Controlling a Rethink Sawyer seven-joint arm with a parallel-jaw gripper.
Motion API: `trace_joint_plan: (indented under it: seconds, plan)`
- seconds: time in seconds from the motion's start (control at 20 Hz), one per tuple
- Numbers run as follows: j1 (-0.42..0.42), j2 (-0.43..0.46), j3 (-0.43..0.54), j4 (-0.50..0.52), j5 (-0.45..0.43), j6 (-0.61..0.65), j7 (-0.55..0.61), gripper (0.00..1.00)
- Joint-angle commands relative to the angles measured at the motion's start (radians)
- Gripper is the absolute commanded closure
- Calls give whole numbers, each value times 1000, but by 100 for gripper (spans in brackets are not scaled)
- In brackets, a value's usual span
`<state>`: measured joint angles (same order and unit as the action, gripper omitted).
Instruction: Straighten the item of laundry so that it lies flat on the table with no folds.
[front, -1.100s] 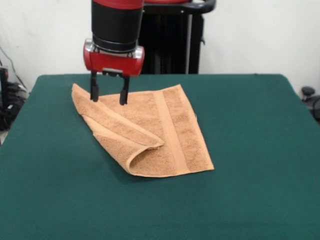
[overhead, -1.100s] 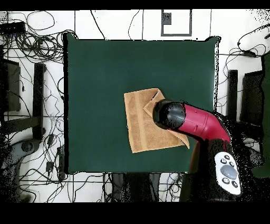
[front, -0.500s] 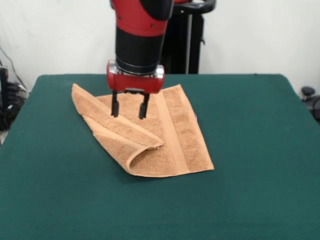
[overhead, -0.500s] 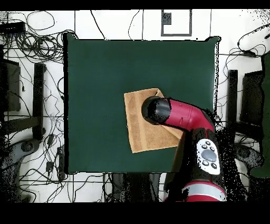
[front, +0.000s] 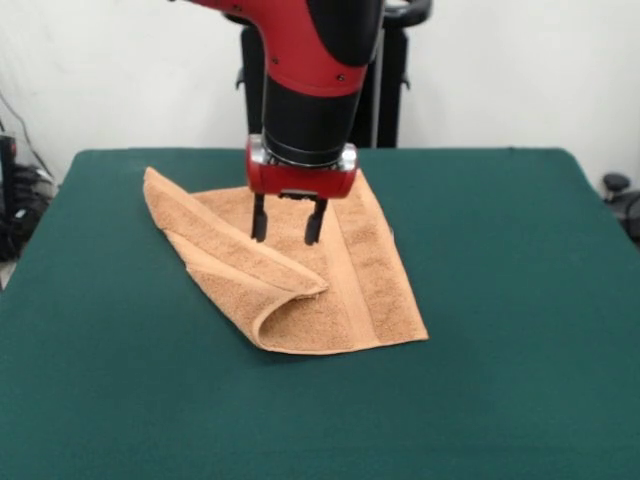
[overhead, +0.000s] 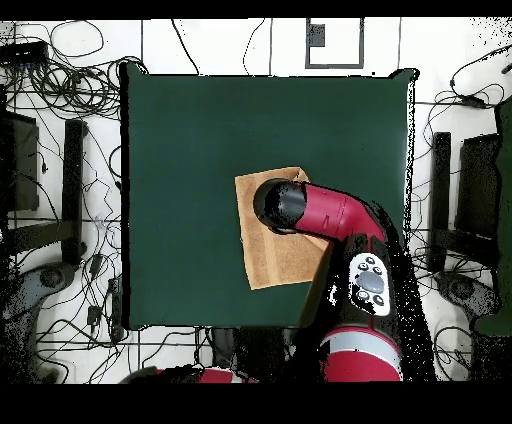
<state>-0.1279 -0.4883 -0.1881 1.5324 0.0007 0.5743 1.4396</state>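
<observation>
From the front you see the gripper (front: 287, 222) with fingers spread apart, hanging just above the towel (front: 350, 270), whose left part is folded over on the desk (front: 500, 300). Overhead, the arm (overhead: 320, 212) hides the gripper and that fold.

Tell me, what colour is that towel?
Orange-tan towel, clearest in the front view.

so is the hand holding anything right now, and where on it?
Nothing held. The hand is open, its fingers spread above the folded part of the towel, not pinching any cloth.
</observation>
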Motion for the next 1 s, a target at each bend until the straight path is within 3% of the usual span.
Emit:
trace_joint_plan:
  seconds: [0.05,0.75,1.0]
  plan:
    - [59,29,-26,-42,76,112,332,0]
    - [100,45,-74,-65,125,121,321,0]
    - [94,91,-58,-81,131,133,289,0]
